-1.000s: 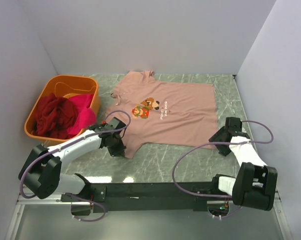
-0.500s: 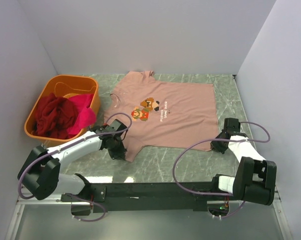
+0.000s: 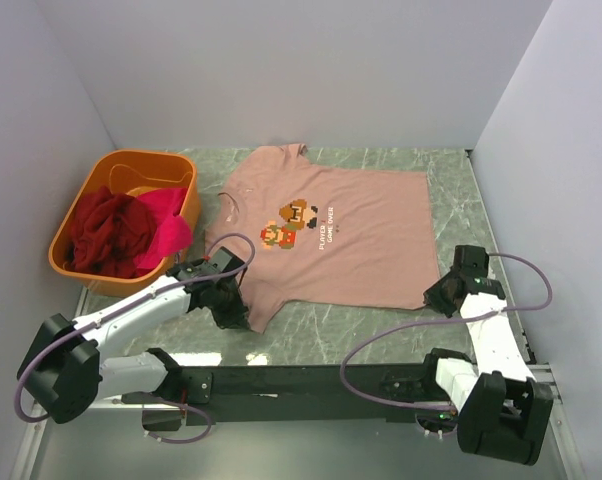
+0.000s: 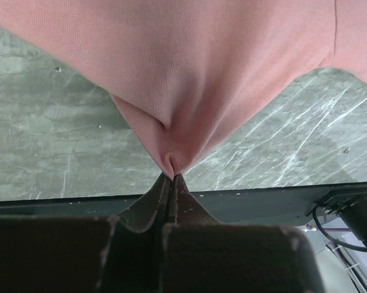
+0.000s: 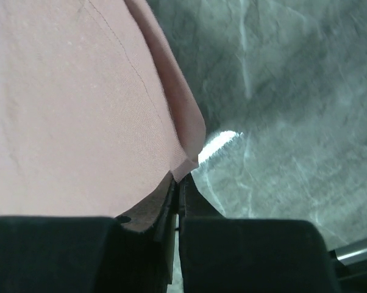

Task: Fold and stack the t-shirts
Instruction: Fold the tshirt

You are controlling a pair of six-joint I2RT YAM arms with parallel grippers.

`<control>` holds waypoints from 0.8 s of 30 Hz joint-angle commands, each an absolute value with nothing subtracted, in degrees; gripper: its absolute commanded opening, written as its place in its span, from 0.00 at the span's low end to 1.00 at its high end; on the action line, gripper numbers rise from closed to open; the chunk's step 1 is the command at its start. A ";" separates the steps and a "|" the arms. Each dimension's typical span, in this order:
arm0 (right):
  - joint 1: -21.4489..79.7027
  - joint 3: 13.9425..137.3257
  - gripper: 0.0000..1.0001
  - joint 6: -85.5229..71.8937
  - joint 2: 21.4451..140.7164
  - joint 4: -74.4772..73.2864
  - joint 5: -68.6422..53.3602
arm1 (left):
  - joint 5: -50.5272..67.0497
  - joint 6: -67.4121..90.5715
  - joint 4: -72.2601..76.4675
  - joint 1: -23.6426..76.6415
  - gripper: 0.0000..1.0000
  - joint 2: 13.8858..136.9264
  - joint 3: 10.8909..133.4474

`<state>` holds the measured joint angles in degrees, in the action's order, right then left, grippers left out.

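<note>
Pink t-shirt point(image 3: 351, 235) lies at 12 o'clock from left claw point(image 3: 235, 311) and right claw point(image 3: 437, 297) (both pinching its near corners).

We get soft, even light from above, with pale glare on the table point(image 3: 321, 320) toward six o'clock. Our left wrist view shows the left gripper point(image 4: 171, 177) dark and blurred at six o'clock; the right one has a white glint near centre.

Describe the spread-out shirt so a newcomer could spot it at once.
On the marble table, right of the orange tub, a dusty pink t-shirt lies spread flat. Unlike the dark red shirt and magenta shirt heaped in the tub, it bears a pixel-art print.
</note>
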<state>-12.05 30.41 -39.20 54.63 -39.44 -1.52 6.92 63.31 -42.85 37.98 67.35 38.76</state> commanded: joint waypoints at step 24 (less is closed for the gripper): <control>-12.48 48.59 0.00 -35.60 70.48 -36.04 -3.69 | 0.53 45.54 -52.19 28.75 0.01 95.78 78.45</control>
